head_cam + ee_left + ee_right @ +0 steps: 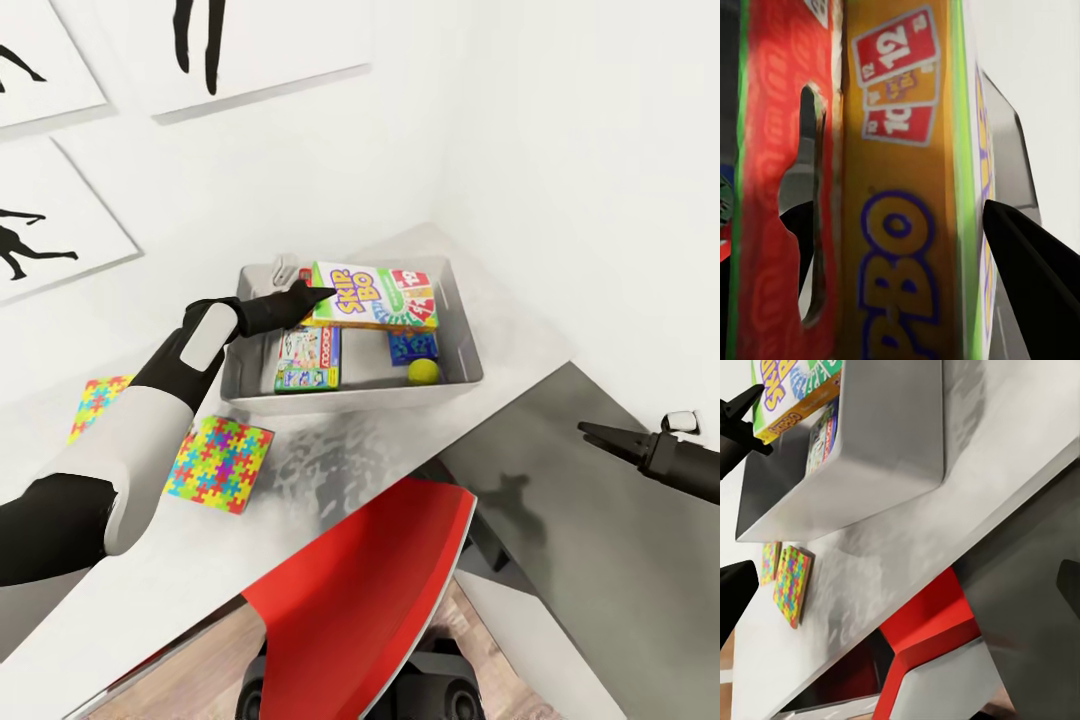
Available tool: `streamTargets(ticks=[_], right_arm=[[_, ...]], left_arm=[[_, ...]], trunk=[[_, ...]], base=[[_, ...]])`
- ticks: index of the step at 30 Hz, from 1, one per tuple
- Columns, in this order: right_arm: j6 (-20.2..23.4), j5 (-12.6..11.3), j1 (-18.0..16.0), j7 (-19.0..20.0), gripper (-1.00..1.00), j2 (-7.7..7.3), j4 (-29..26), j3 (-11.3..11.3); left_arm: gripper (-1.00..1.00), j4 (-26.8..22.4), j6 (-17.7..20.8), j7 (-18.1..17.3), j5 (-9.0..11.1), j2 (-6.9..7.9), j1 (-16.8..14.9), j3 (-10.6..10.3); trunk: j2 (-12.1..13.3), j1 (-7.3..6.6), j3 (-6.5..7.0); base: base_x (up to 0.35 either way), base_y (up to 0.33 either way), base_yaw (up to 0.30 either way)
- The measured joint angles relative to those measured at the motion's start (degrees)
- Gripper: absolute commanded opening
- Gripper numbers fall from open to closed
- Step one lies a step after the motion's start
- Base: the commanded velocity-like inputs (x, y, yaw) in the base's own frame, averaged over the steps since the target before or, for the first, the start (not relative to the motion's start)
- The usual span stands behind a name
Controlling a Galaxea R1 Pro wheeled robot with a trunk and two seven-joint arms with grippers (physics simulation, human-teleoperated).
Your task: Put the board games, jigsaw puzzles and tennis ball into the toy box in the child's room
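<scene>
The grey toy box (pixel 350 398) stands on the table (pixel 330 460) near the wall corner. My left gripper (pixel 305 295) is shut on the edge of the yellow, green and red Skip-Bo box (pixel 375 297), which hangs tilted over the box's far half. The left wrist view has that edge (pixel 900 225) between the two fingers (pixel 1035 285). In the toy box lie the Monopoly box (pixel 308 358), a small blue box (pixel 413 347) and the tennis ball (pixel 423 372). Two jigsaw puzzles (pixel 220 463) (pixel 98 405) lie flat on the table beside it. My right gripper (pixel 590 432) is open over the dark cabinet.
The dark-grey side cabinet (pixel 600 560) joins the table at the right. A red chair back (pixel 370 580) stands close under the table's front edge. White walls with black silhouette posters (pixel 60 230) close in behind the toy box.
</scene>
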Motion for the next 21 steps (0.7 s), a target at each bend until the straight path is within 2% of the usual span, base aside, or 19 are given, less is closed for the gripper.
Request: streamTargets(ticks=[7,21], right_arm=[[0.0,0.0,0.0,0.0,1.00,-0.01,0.0,0.0],[0.0,0.0,0.0,0.0,1.00,-0.01,0.0,0.0]], left_arm=[[-1.00,0.0,0.0,-0.3,0.8,0.02,0.0,0.0],[-1.00,0.0,0.1,-0.9,0.9,0.03,0.0,0.0]], trunk=[[0.0,0.00,-0.62],[0.0,0.00,-1.91]], base=[[0.000,0.000,0.000],[0.000,0.000,0.000]])
